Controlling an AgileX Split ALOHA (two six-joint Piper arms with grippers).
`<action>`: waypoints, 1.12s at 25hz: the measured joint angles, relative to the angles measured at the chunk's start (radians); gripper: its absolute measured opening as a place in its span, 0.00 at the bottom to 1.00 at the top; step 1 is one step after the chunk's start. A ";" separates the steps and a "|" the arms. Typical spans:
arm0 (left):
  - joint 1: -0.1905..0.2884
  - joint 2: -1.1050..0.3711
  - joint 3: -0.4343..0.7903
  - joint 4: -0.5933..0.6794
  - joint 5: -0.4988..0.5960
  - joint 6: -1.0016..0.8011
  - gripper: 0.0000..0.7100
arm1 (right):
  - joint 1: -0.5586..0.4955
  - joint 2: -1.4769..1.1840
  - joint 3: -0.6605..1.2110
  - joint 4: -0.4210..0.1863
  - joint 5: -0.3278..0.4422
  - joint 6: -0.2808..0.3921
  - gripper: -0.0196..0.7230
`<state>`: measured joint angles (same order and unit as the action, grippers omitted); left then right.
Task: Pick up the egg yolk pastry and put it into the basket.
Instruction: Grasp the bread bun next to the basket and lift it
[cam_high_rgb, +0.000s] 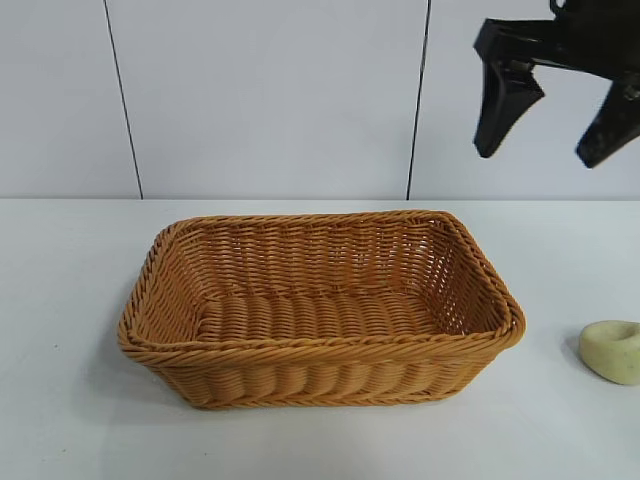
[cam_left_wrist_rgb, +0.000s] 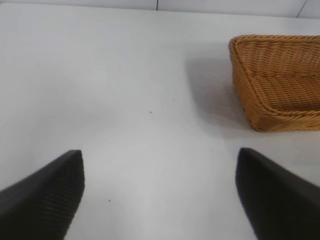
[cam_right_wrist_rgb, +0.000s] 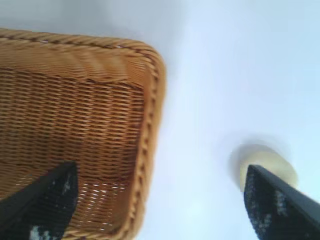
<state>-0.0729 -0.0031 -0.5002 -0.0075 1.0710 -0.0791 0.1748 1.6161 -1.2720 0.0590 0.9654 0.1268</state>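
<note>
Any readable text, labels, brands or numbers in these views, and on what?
None. No writing shows on the basket, the egg yolk pastry, the table or the wall panels. The right gripper and left gripper, both open, also carry no markings.

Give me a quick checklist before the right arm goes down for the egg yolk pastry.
1. Right gripper open: ok, fingers spread wide.
2. Right gripper empty: ok.
3. Egg yolk pastry free on the table, apart from the basket: ok.
4. Gripper over the pastry: not ok, it hangs high, between basket and pastry.
5. Basket ready to receive: ok, nothing visible inside.
6. Left gripper out of the way: ok, open over bare table beside the basket.
</note>
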 joint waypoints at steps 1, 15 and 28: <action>0.000 0.000 0.000 0.000 0.000 0.000 0.85 | -0.027 0.000 0.000 -0.006 0.010 0.001 0.90; 0.000 0.000 0.000 0.000 0.000 0.000 0.85 | -0.178 0.020 0.012 -0.016 0.069 -0.035 0.90; 0.000 0.000 0.000 0.000 0.000 0.000 0.85 | -0.178 0.218 0.181 -0.017 -0.147 -0.033 0.90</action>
<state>-0.0729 -0.0031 -0.5002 -0.0075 1.0710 -0.0791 -0.0032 1.8340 -1.0912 0.0419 0.8184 0.0936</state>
